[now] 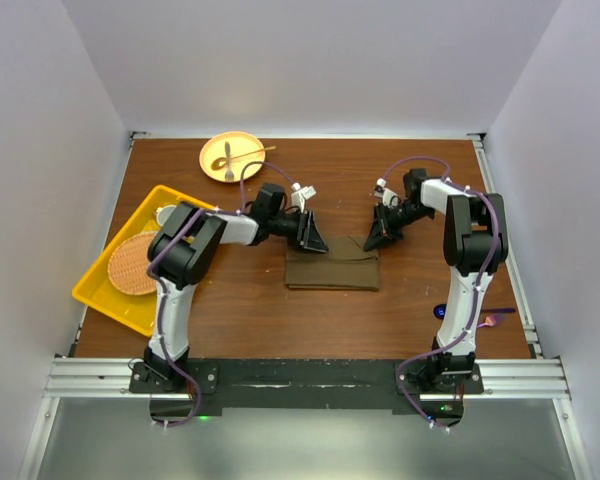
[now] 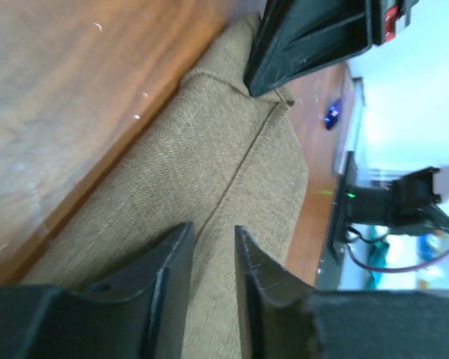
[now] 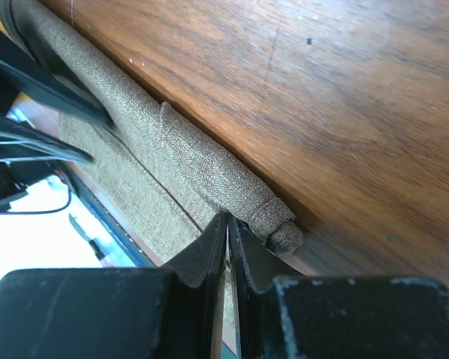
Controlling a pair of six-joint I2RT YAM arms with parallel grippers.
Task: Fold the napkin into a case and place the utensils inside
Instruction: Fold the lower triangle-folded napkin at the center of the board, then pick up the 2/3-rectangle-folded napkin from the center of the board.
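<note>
The napkin vanishes beneath the tips of the right gripper, jaws nearly together (pinched or merely touched, unclear).

Top view high above the near edge of the table, looking down over all of it, both wrist views low, very close, facing one another along the same folded napkin.

My wood table carries: folded napkin centre, yellow plate far-left, yellow tray left edge, blue spoon right.
</note>
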